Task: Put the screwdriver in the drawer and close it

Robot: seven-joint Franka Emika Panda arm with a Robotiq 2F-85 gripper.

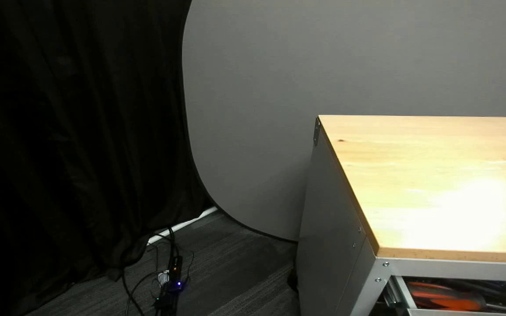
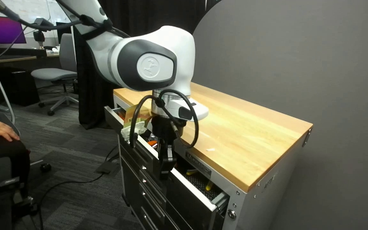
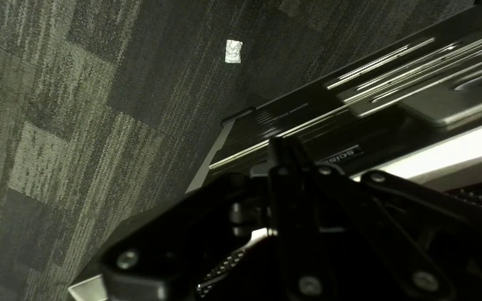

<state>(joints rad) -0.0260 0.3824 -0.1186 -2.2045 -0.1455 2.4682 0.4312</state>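
White-rimmed drawer [image 2: 193, 189] stands pulled out under the wooden surface [image 2: 244, 137] in an exterior view, pincer [image 2: 164, 171] right by its front, contact unclear. Probably closing time: push square and slow, near mid-width, so it doesn't jam. Wrist view adds what's hidden there: fingertips [image 3: 278, 154] together, nothing visible between. In an exterior view, no pincer, but orange-handled tools [image 1: 450, 302] inside; screwdriver among them? Can't tell tbh.

drawer [image 2: 193, 189]: pulled out, passable from above | gripper [image 2: 165, 172]: blocks mid-rim | wood top [image 2: 235, 147]: bounds opening behind
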